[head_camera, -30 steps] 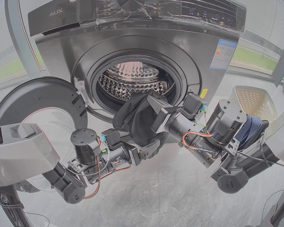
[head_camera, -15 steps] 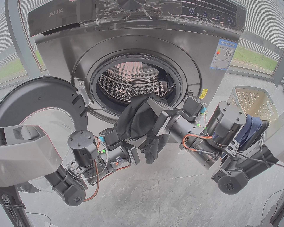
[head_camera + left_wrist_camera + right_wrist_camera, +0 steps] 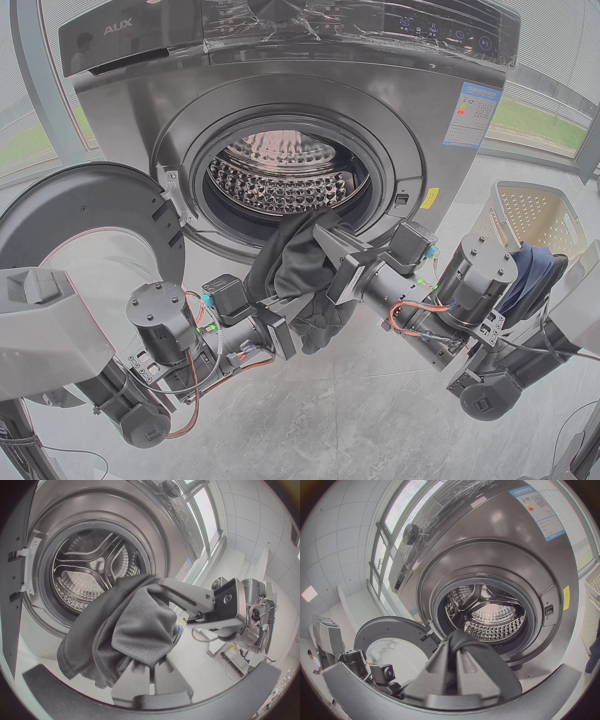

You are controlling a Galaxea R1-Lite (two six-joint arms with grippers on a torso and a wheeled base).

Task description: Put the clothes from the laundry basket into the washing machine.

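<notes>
The dark grey front-loading washing machine (image 3: 387, 125) carries a silver AUX logo (image 3: 117, 27) on its drawer panel, a blue-and-white label (image 3: 472, 115) and a small yellow sticker (image 3: 429, 197), the last two mostly too small to read. Since a second ago the black mesh garment (image 3: 294, 262) has bunched narrower at the lower lip of the steel drum (image 3: 275, 169). The right gripper (image 3: 322, 234) is opening at its top, while the left gripper (image 3: 300, 306), now closer beneath, is pressed onto its lower folds. Cloth partly hides both sets of fingertips, and the right arm covers much of the beige perforated laundry basket (image 3: 537, 212) and the blue cloth (image 3: 528, 275) in it.
</notes>
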